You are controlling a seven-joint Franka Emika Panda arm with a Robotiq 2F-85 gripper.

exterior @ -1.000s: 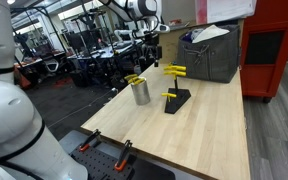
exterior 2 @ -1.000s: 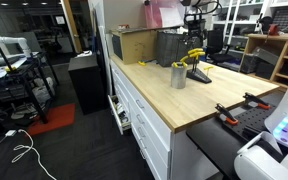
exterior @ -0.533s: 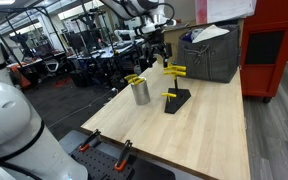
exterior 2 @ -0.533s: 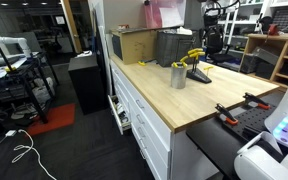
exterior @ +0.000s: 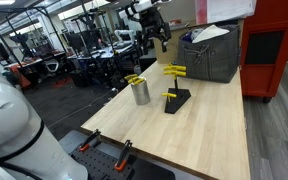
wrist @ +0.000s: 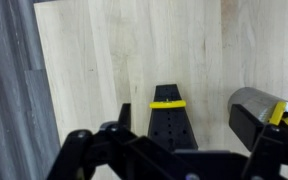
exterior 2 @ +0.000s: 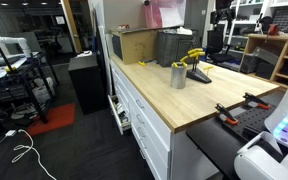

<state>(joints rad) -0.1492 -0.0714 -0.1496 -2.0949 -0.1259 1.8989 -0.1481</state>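
A black stand [exterior: 176, 98] with yellow cross pegs [exterior: 173, 70] sits on the wooden table [exterior: 204, 135]. Beside it stands a metal cup [exterior: 140, 91] holding yellow pieces. Both show in the other exterior view too, the stand [exterior 2: 198, 73] and the cup [exterior 2: 178, 76]. My gripper [exterior: 156, 28] hangs high above the stand, open and empty, touching nothing. In the wrist view the open jaws [wrist: 184, 128] frame the stand [wrist: 170, 128] far below, with one yellow peg [wrist: 167, 103] across it and the cup [wrist: 259, 112] at the right.
A grey bin [exterior: 212, 55] holding papers stands at the table's far end, next to a red cabinet [exterior: 274, 45]. A cardboard box [exterior 2: 134, 44] sits at the back of the table. Orange-handled clamps [exterior: 122, 152] sit on a black plate by the table's near edge. Drawers [exterior 2: 142, 115] run along its side.
My gripper has risen from just above the stand's top peg to well above it. The stand and the cup have not moved.
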